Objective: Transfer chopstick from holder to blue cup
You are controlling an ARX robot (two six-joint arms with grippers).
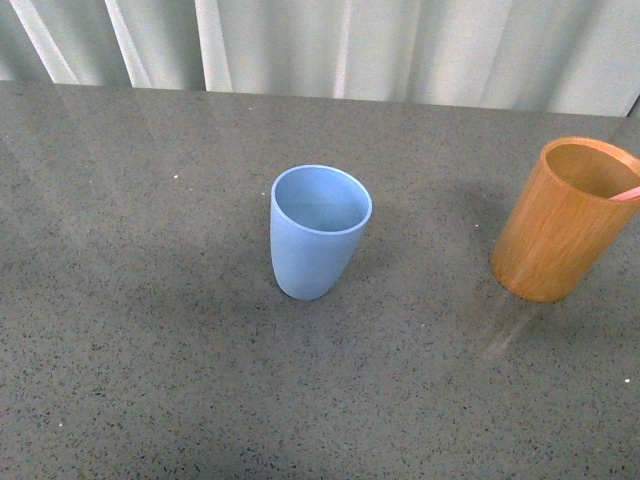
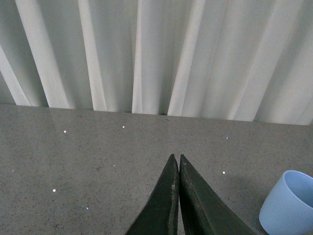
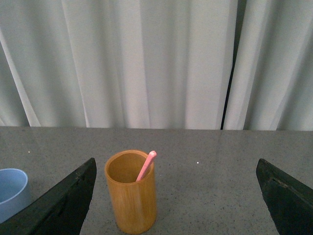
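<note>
Pink chopstick (image 3: 146,166) leaning inside wooden holder (image 3: 132,200), blue cup (image 1: 318,240) upright nearby

Grey speckled table (image 1: 140,360), glossy surface, pale pleated curtain (image 1: 420,45) hanging along its far edge

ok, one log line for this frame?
phase: pre-grasp | left gripper: shut | right gripper: open, facing holder | chopstick: in holder | blue cup: empty

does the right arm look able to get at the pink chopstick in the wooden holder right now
Probably yes. The right gripper faces the holder with jaws wide open, the chopstick tip pokes above the rim, and nothing stands between them.
</note>
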